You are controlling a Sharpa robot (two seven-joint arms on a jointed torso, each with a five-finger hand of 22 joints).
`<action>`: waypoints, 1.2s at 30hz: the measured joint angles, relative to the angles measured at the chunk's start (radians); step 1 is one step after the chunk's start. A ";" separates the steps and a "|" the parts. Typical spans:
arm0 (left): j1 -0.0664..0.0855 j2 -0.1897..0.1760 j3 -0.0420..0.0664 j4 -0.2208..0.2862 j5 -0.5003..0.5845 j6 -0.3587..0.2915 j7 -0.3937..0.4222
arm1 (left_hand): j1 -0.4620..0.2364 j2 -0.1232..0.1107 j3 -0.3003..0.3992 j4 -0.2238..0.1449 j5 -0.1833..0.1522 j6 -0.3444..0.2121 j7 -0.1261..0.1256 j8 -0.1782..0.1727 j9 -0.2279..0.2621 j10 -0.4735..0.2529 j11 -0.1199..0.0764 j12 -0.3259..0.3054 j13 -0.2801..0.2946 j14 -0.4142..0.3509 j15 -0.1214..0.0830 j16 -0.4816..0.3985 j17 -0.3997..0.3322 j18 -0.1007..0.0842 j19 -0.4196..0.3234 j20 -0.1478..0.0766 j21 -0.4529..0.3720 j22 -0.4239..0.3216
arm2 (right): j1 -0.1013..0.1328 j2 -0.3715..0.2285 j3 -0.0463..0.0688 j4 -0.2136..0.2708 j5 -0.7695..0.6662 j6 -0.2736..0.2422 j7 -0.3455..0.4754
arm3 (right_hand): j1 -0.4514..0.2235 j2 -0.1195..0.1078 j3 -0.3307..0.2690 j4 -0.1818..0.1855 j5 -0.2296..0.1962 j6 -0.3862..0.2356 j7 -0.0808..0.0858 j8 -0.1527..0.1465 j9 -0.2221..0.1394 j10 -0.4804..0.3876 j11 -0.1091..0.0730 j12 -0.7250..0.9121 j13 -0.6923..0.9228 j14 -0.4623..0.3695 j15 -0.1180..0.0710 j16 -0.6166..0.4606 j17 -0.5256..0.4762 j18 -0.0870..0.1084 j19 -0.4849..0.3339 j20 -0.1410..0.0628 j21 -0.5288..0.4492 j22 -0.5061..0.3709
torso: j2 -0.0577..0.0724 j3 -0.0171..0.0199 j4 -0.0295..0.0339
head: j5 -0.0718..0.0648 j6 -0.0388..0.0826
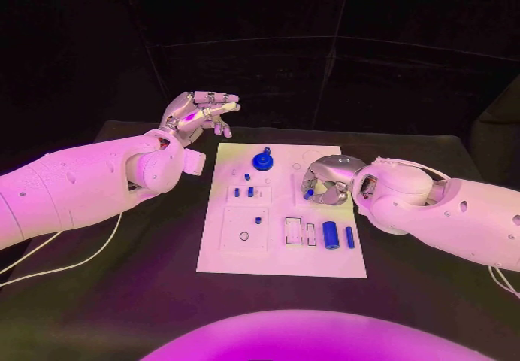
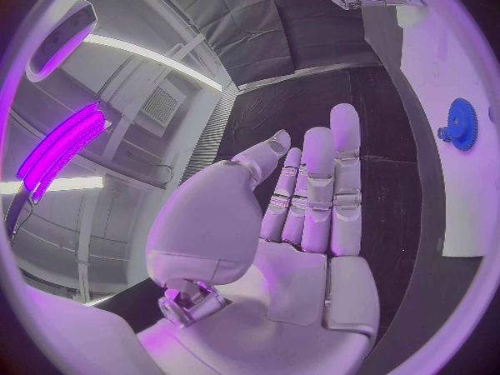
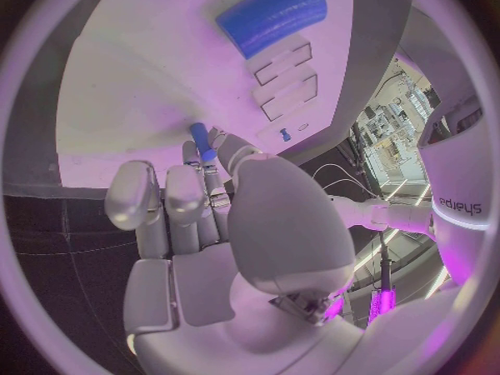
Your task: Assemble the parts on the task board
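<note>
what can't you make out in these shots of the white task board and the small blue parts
- Right silver hand, head view: its fingers cover the small blue peg it pinches; only a speck shows.
- White task board, head view: the right hand hides the holes beneath it.
- Small pegs near the blue gear, head view: too small to tell whether seated.

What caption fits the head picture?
Right hand pinches a small blue peg over the task board; left hand waits.

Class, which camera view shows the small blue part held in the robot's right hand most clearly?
The right wrist view: the small blue part stands out between the right hand's fingertips against the white task board. The head view shows it as a blue speck under that hand. The left wrist view catches that hand tiny at its rim.
</note>
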 measured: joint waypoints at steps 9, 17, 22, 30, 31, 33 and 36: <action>0.000 -0.002 0.000 0.000 0.000 0.002 -0.003 | 0.000 0.000 0.000 0.000 0.000 0.000 0.000 0.000 0.000 0.000 0.000 0.000 0.000 0.000 0.000 0.000 0.000 0.000 0.000 0.000 0.000 0.000 | 0.000 0.001 0.000 -0.002 -0.005 -0.003 0.002 | -0.002 -0.002 0.045 -0.003 -0.014 0.047 0.000 0.007 0.002 0.059 -0.001 -0.002 0.005 0.000 0.000 0.025 0.025 0.000 0.022 0.000 0.031 0.036 | 0.000 0.0001 -0.0001 | -0.001 -0.001; 0.000 -0.003 0.000 0.001 0.000 0.002 -0.004 | 0.000 0.000 0.000 0.000 0.000 0.000 0.000 0.000 0.000 0.000 0.000 0.000 0.000 0.000 0.000 0.000 0.000 0.000 0.000 0.000 0.000 0.000 | 0.000 -0.003 0.000 0.001 -0.006 -0.042 0.014 | 0.018 0.018 0.124 -0.038 -0.069 0.112 -0.003 0.031 0.011 0.109 0.002 0.001 0.012 0.004 -0.011 0.047 0.058 0.000 0.041 -0.013 0.064 0.084 | 0.000 0.0004 -0.0001 | 0.000 -0.003; 0.000 -0.004 0.000 0.001 0.000 0.002 -0.004 | 0.000 0.000 0.000 0.000 0.000 0.000 0.000 0.000 0.000 0.000 0.000 0.000 0.000 0.000 0.000 0.000 0.000 0.000 0.000 0.000 0.000 0.000 | -0.001 -0.016 -0.001 0.011 -0.005 -0.070 0.019 | 0.028 0.018 0.158 -0.054 -0.090 0.112 -0.003 0.032 0.013 0.111 0.004 -0.007 0.016 0.004 -0.011 0.056 0.063 0.000 0.045 -0.009 0.070 0.094 | -0.001 0.0004 -0.0001 | 0.003 0.005; 0.000 -0.005 0.000 -0.002 0.000 0.002 -0.004 | 0.000 0.000 0.000 0.000 0.000 0.000 0.000 0.005 0.000 0.000 0.000 0.005 -0.001 -0.007 0.000 0.000 -0.001 0.000 0.000 0.000 0.000 -0.002 | 0.000 -0.058 0.003 0.080 0.009 -0.107 0.020 | 0.028 0.018 0.173 -0.063 -0.095 0.108 0.001 0.026 0.009 0.111 0.004 -0.019 0.015 0.004 -0.011 0.056 0.064 0.000 0.045 -0.009 0.074 0.097 | -0.002 0.0000 -0.0001 | 0.001 0.005; 0.000 -0.005 0.000 -0.002 0.000 0.002 -0.005 | 0.000 0.000 0.000 0.000 0.000 0.000 0.000 0.005 0.000 0.000 0.000 0.005 -0.001 -0.007 0.000 0.000 -0.001 0.000 0.000 0.000 0.000 -0.002 | 0.000 -0.063 0.007 0.095 0.013 -0.111 0.020 | 0.028 0.018 0.174 -0.063 -0.096 0.108 0.001 0.026 0.009 0.111 0.004 -0.019 0.014 0.004 -0.011 0.056 0.064 0.000 0.045 -0.009 0.074 0.097 | -0.002 0.0000 -0.0001 | 0.001 0.005; 0.000 -0.005 0.000 -0.002 0.000 0.002 -0.005 | 0.000 0.000 0.000 0.000 0.000 0.000 0.000 0.005 0.000 0.000 0.000 0.005 -0.001 -0.007 0.000 0.000 -0.001 0.000 0.000 0.000 0.000 -0.002 | 0.000 -0.066 0.012 0.113 0.018 -0.116 0.021 | 0.028 0.018 0.174 -0.064 -0.096 0.108 0.001 0.026 0.007 0.111 0.004 -0.025 0.014 0.004 -0.011 0.056 0.065 0.000 0.045 -0.009 0.074 0.097 | -0.002 0.0000 -0.0001 | 0.001 0.006; 0.000 -0.004 0.000 -0.003 0.000 0.002 -0.005 | 0.000 0.000 0.000 0.000 0.000 0.000 0.000 0.005 0.000 0.000 0.000 0.005 -0.001 -0.007 0.000 0.000 -0.001 0.000 0.000 0.000 0.000 -0.002 | 0.001 -0.066 0.014 0.135 0.027 -0.124 0.023 | 0.028 0.017 0.176 -0.065 -0.096 0.108 0.001 0.022 0.007 0.111 0.004 -0.025 0.014 0.004 -0.011 0.056 0.064 0.000 0.045 -0.009 0.074 0.097 | -0.002 -0.0001 -0.0001 | 0.004 0.008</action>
